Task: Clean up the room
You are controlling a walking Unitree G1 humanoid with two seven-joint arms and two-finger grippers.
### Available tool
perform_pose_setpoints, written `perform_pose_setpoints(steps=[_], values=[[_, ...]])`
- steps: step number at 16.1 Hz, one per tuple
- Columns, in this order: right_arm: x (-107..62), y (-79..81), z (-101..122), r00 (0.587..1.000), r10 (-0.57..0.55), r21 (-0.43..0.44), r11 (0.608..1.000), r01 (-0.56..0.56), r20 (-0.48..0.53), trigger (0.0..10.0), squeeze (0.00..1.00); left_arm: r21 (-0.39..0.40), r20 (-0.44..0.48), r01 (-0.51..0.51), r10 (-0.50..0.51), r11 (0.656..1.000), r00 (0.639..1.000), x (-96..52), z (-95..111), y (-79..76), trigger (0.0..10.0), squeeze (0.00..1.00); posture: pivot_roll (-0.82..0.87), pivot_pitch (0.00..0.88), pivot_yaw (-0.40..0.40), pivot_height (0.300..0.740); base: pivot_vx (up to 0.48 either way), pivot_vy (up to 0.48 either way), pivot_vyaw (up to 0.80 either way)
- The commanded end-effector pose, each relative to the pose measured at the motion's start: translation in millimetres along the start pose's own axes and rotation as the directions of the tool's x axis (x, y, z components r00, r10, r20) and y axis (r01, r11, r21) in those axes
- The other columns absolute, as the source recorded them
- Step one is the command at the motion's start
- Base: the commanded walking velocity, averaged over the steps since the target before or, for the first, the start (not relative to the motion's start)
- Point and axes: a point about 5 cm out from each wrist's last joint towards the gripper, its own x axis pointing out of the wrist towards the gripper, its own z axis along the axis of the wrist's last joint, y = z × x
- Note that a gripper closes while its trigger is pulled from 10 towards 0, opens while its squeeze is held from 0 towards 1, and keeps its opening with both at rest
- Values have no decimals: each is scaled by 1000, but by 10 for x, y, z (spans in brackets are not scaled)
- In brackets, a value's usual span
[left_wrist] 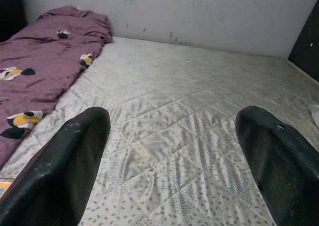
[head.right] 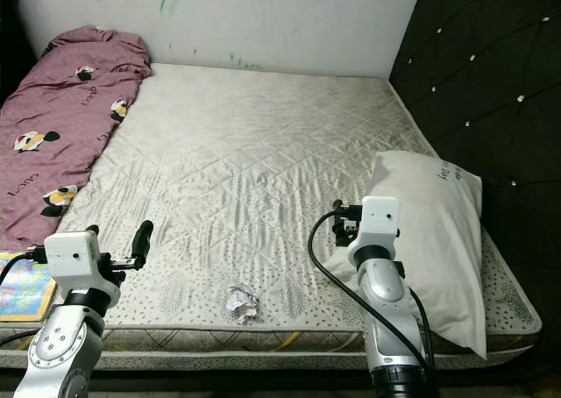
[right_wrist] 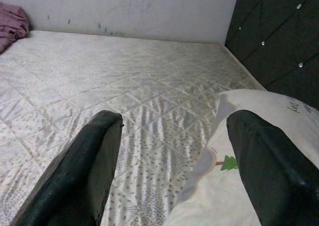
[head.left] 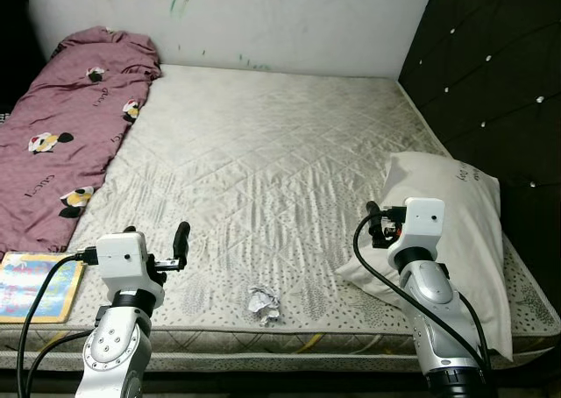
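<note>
White crumpled paper [head.left: 264,304] lies near the bed [head.left: 263,144] edge, so we hold both arms raised before it. Our left end effector [left_wrist: 172,151] and right end effector [right_wrist: 172,151] are spread wide, grasping nothing.

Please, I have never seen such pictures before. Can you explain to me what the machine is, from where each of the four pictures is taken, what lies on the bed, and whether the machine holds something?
This is a humanoid robot standing at the side of a bed. The two upper pictures come from a stereo camera on its head, looking down; they show the same scene. The two lower pictures come from cameras on its wrists, each looking along that gripper's two black fingers.

The left gripper and the right gripper are both raised over the near edge of the mattress, open, and hold nothing.

On the mattress lie a crumpled piece of paper near the front edge, a white pillow on the right beside the dark headboard, and a purple blanket with cartoon prints on the left. A colourful book lies at the left front corner.
</note>
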Motion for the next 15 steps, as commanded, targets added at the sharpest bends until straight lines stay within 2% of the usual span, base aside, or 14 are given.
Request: perform_pose_setpoints(steps=[1,13,15], values=[[13,-6,54,1000,2,5,1000,-2,18,10000,0,3,-12,1,-1,1000,1000,6,-10,-7,10000,0,-21,0,-77,740,0,0,0],[29,11,62,1000,21,7,1000,-21,14,10000,0,-9,-11,-10,9,1000,1000,21,0,-1,10000,0,-25,0,-80,615,0,0,0],[38,19,61,1000,30,4,1000,-30,8,10000,0,-11,-10,-8,8,1000,1000,27,4,-3,10000,0,-26,0,-81,615,0,0,0]])
